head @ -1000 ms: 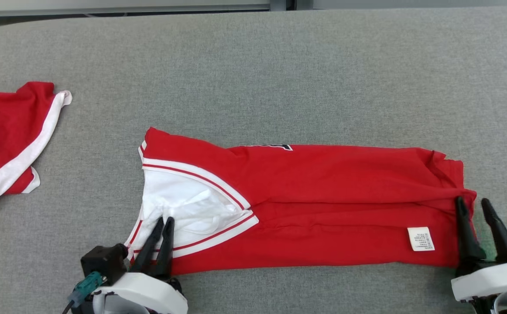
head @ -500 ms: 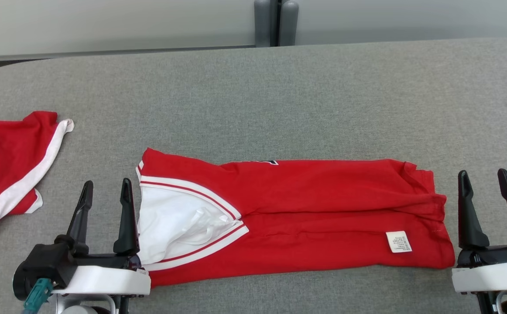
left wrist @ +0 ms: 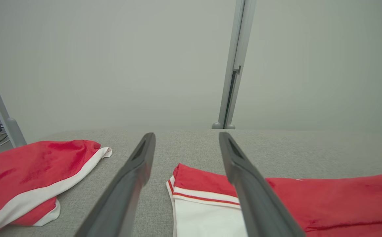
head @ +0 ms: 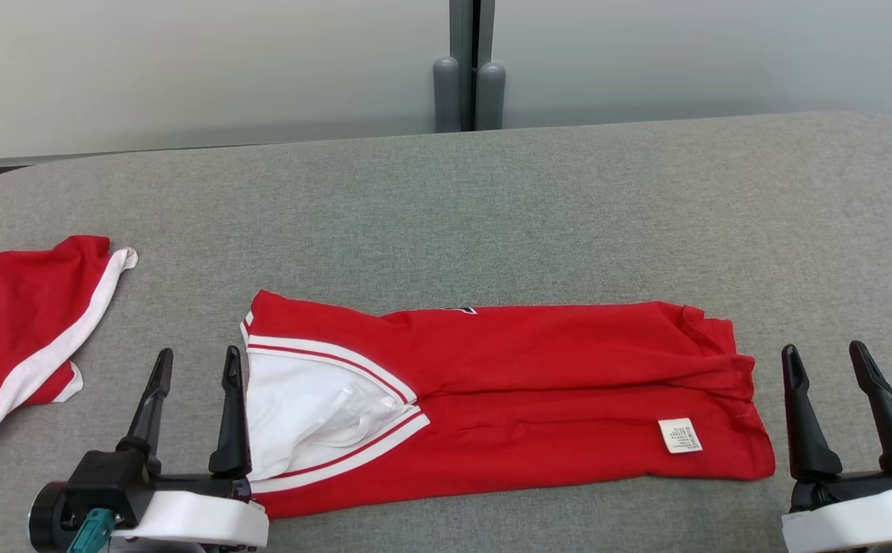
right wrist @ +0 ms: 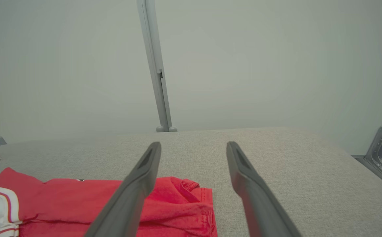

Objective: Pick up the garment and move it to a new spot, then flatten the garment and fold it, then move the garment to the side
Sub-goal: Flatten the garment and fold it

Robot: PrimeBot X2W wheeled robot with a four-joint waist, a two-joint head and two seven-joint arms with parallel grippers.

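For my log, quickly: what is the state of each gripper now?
Left gripper: open, holding nothing.
Right gripper: open, holding nothing.

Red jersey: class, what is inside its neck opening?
Inside the neck of the red jersey, crumpled white inner fabric shows. Layers folded beneath it, and the grey table under them, are covered.

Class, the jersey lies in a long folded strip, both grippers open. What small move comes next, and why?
Probably bring the right gripper onto the jersey's hem end: it and the left gripper stand open beside the strip, which seems to need another fold.
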